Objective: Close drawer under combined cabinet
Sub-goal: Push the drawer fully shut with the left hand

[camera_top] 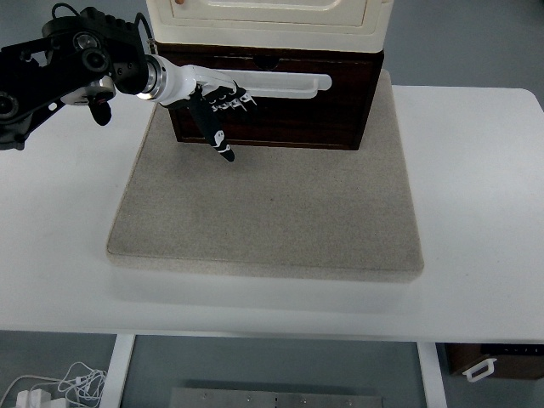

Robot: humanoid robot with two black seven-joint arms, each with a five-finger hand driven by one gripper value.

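Left arm point(59, 64) reaching in from the left edge, left hand point(212, 100) fingers extended, thumb extended downward

One counter point(476, 212), white, running across the whole picture. One grey mat point(272, 212) lying on it. One combined cabinet point(270, 25) on the mat: a cream upper unit, and one dark wooden drawer point(280, 102) beneath it. One pale bar handle point(285, 82) across the drawer front. One robot arm point(59, 64) in view, coming in from the left, and so one hand point(212, 102), the left. Below the counter's edge: one bundle of white cables point(51, 387) and one dark box point(497, 361).
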